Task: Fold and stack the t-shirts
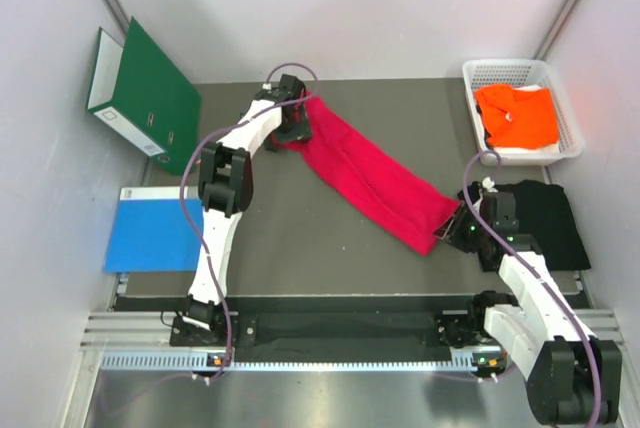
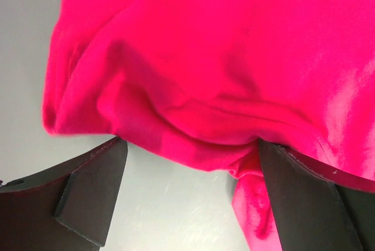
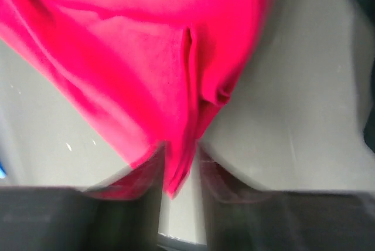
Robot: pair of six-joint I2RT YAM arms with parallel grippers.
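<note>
**Red shirt strung between two claws, neither end surely held**

The red shirt (image 1: 370,180) is laid across the tabletop (image 1: 300,238) as a diagonal band. Its far end is well to the left of the basket (image 1: 572,143), and its near end is just left of the basket's near side.

The left claw (image 1: 293,120) is held wide open, with a finger on either side of the far end and nothing gripped. The right claw (image 1: 458,226) is almost closed, with the tip of the near corner in the narrow gap. Whether that tip is pinched or free cannot be told, since the wrist view is blurred.

Trouble is likely if the band is pulled from the near end. With the far end unheld, the whole shirt could be dragged toward the black shirt (image 1: 550,220), which is spread just nearer than the basket. If the left claw is closed on the bunched mass, several layers could be taken at once and the fold set crooked.

The cloth is seen rumpled and rolled along its length. No sleeve or collar can be made out. The orange shirt (image 1: 520,113) is heaped inside the basket.
</note>
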